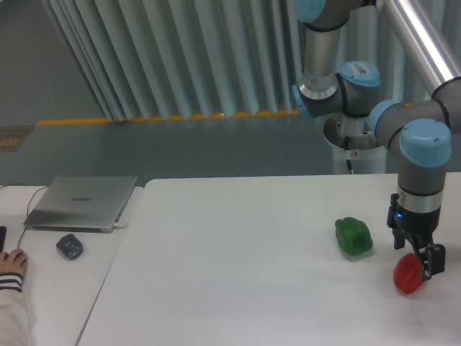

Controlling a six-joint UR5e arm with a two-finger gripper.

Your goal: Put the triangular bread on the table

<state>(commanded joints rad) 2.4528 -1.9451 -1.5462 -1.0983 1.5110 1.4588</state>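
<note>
The claw (416, 254) hangs well above the bench (238, 274) at about four o'clock, over the red pepper (408, 274). One dark finger crosses the pepper's right side, but the claw is open above it, not clenched on it. The green pepper (354, 236) lies just beside, toward ten o'clock from the red one.

The bread is nowhere in view, neither on the bench nor in the claw, so its place cannot be told.

The main risk, as I judge it, is the wrong object: the claw is well above the red pepper, not the bread, and a grasp down there would carry the wrong thing. A sideways move lower down could also knock the red pepper, which sits near the bench's right side, or nudge the green one. On the desk at nine o'clock sit a laptop (84, 202), a mouse (70, 246) and a person's hand (12, 262), well apart from the arm.
</note>
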